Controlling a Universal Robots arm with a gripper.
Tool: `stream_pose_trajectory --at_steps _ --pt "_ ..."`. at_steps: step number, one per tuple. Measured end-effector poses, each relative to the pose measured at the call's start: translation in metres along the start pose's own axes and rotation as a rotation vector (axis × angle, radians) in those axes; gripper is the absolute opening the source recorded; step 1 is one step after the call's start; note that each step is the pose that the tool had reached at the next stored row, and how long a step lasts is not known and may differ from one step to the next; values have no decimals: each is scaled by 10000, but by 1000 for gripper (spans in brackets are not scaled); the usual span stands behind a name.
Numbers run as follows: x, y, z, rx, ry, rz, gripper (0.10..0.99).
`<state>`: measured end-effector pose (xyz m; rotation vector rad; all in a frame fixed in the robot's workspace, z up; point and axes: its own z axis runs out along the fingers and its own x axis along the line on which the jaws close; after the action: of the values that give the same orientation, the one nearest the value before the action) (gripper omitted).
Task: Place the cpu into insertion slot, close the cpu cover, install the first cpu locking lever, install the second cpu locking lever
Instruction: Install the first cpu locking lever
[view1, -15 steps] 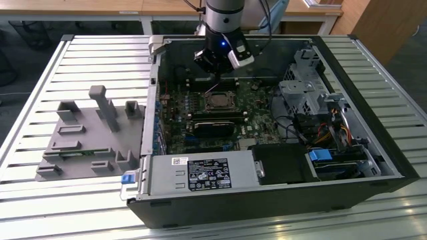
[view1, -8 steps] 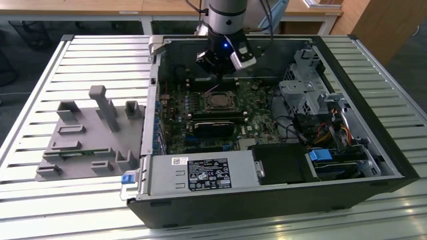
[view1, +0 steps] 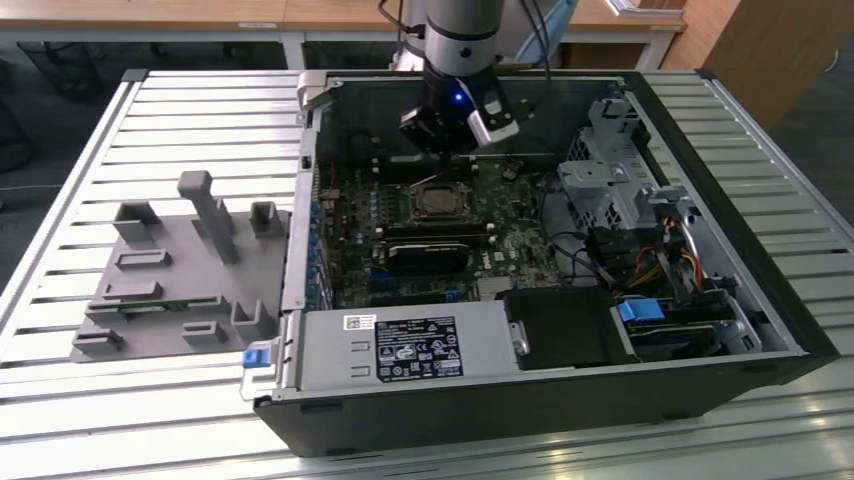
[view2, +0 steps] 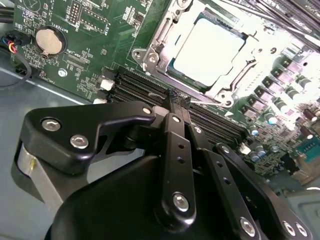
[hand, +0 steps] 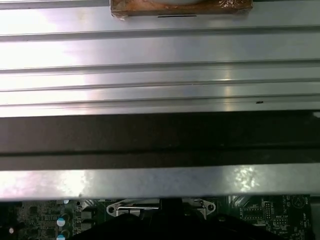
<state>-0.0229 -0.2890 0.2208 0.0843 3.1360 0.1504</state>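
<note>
Exterior view. The computer case (view1: 534, 420) lies open on the slatted table (view1: 200, 110), and you are looking down onto its motherboard (view1: 354, 270). The arm comes in over the case's far wall. The gripper (view1: 446, 152) hangs low over the board's far edge, just beyond the insertion slot (view1: 415, 204). The cpu (view1: 437, 203) sits in that slot, near the middle of the board. A grey fixture (view1: 174, 270) stands on the table outside the case wall on the exterior view's left, well apart from the gripper.

Second wrist view. You see the gripper (view2: 178, 100) with its fingers (view2: 172, 150) pressed together, their tips down over the black memory slots (view2: 140, 87) just beside the socket. The cpu (view2: 210, 47) shows as a bright square in the socket. The cpu cover (view2: 152, 50) lies down around it as a silver frame, the chip showing through its window. A thin wire (view2: 207, 102) runs from beside the fingertips toward the socket's corner (you cannot tell whether the tips touch it). A coin battery (view2: 50, 41) sits near the board's edge, well apart from the socket.

First wrist view. You look across the table (hand: 160, 75) slats, then the dark case (hand: 160, 135) wall, then a strip of motherboard (hand: 265, 212) with the cover's silver edge (hand: 125, 206).
</note>
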Motion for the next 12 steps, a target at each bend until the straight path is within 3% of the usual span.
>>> stream_pose_trajectory --at_steps 12 --pt "-41 -7 112 5 -1 0 106"
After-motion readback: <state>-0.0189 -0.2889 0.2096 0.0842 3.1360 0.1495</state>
